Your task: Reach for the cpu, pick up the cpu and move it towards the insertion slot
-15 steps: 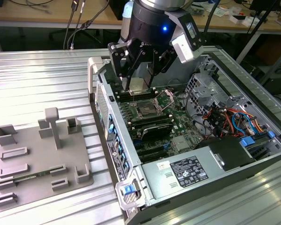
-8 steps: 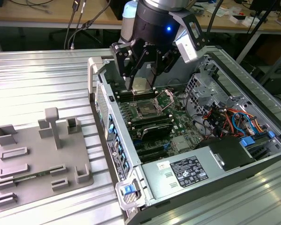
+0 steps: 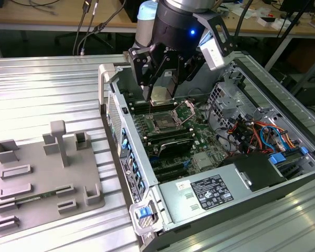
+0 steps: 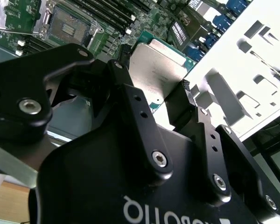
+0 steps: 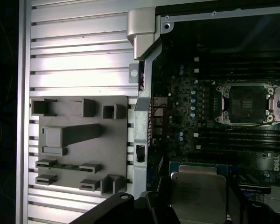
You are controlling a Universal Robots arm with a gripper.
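Note:
My gripper (image 3: 160,97) is shut on the cpu (image 3: 161,94), a flat square chip with a silvery metal top, pinched at two opposite edges. It hangs inside the open computer case, above the green motherboard (image 3: 197,137). The insertion slot (image 3: 164,124), a silver-framed square socket with a dark centre and a wire lever, lies just below and slightly toward the case's front. In the second wrist view the cpu (image 4: 156,63) sits between the black fingers (image 4: 186,91), with the insertion slot (image 4: 67,25) beyond it. The first wrist view shows the cpu (image 5: 198,193) apart from the insertion slot (image 5: 245,102).
Long black memory slots (image 3: 170,139) flank the socket. The case wall (image 3: 126,142) rises at the exterior view's left, with cables and a drive cage (image 3: 257,131) at its right. A grey plastic tray (image 3: 42,173) with raised blocks lies on the ribbed metal table (image 3: 47,84).

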